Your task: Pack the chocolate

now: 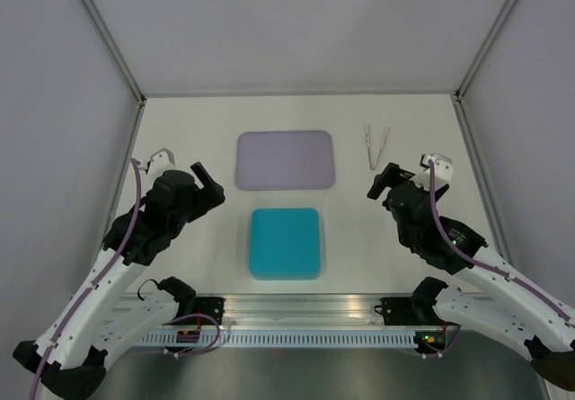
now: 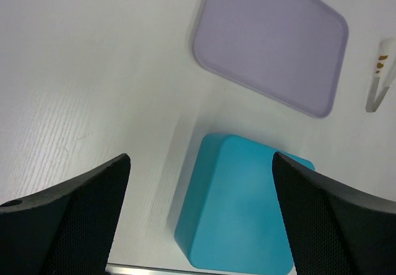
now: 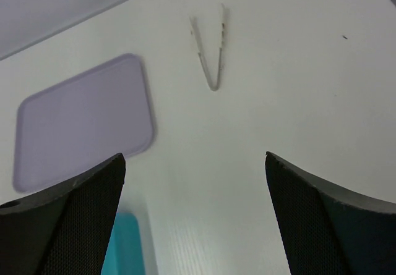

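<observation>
Top camera looks down from behind; each wrist camera peers low past its fingers (image 2: 68, 219), both sharing the lavender tray (image 2: 272, 40) ahead.

chocolate hidden from view; perhaps inside closed teal box (image 1: 286, 243), lid on.

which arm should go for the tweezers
Right. The tweezers lie just ahead of the open right gripper; the left gripper is across the lavender tray from them.
</observation>
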Tool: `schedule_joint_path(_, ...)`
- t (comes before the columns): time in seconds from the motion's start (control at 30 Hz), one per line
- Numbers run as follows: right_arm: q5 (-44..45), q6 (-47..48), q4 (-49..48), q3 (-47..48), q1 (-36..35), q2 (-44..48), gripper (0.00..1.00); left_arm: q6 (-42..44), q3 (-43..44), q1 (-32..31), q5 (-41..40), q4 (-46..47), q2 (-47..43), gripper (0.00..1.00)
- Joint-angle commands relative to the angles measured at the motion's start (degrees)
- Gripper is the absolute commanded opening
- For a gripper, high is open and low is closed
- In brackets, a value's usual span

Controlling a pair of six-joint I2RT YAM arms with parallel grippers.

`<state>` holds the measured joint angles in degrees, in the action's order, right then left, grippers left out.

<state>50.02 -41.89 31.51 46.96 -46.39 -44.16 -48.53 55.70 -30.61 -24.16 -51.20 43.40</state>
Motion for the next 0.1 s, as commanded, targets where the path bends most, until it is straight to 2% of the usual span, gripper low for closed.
schedule_joint_path(0.0, 6.5, -2.6, 3.7, -3.2, -0.3, 2.1, 0.98, -0.2, -1.5, 0.0, -4.3, -0.6, 0.0, 1.0)
schedule_joint_path(0.07, 7.5, -1.5, 2.9, -3.9, -0.4, 3.1, 0.98, -0.9, -1.8, 0.0, -4.7, -0.4, 0.2, 1.0)
